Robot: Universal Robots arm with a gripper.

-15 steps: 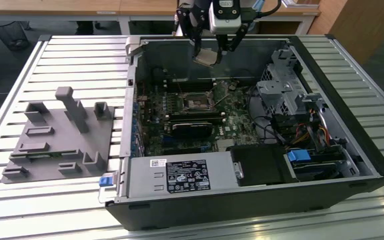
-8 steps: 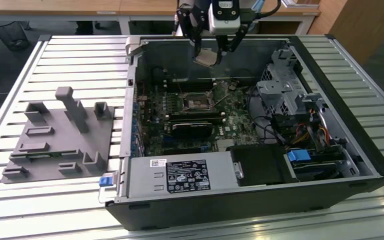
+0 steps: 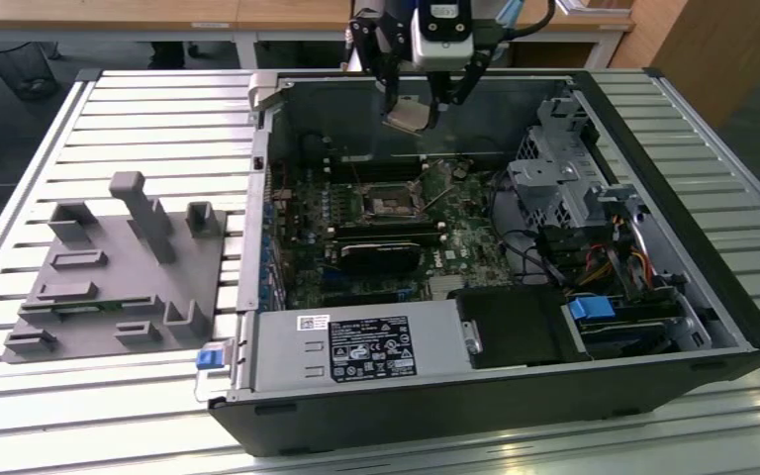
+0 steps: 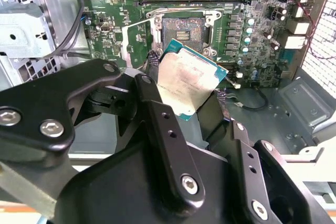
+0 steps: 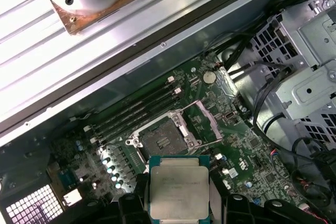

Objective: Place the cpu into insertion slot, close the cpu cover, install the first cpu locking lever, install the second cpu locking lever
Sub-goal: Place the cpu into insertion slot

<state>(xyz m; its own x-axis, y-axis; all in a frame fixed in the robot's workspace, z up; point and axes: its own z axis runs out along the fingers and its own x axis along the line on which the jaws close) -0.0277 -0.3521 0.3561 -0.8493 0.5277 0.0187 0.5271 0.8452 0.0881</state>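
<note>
Starting at the exterior view's left, we see a grey fixture (image 3: 116,267) lying on the slatted metal worktop (image 3: 142,109), just beside the open computer case (image 3: 486,411). Moving rightward into the case, we find the end effector (image 3: 420,104) hanging above the case's far wall, its two black fingers (image 4: 152,103) pinching the cpu (image 3: 407,116) by two opposite edges. The chip sits between the fingertips and juts out past them, tilted and held in the air, well clear of the green circuit board (image 3: 466,233). In the first wrist view the end effector (image 5: 179,195) shows the cpu (image 5: 178,187) with its silvery-grey top face towards the camera. In the second wrist view the end effector (image 4: 186,93) shows the cpu (image 4: 190,80) from its pale tan underside. The insertion slot (image 3: 391,205) lies on the board, apart from the held chip. In both wrist views the slot (image 4: 181,30) (image 5: 160,141) is bare, its dark centre exposed. The cpu cover (image 5: 213,121) stands swung open just beside the slot. Furthest to the exterior view's right, a grey metal drive cage (image 3: 558,183) fills that side of the case.
</note>
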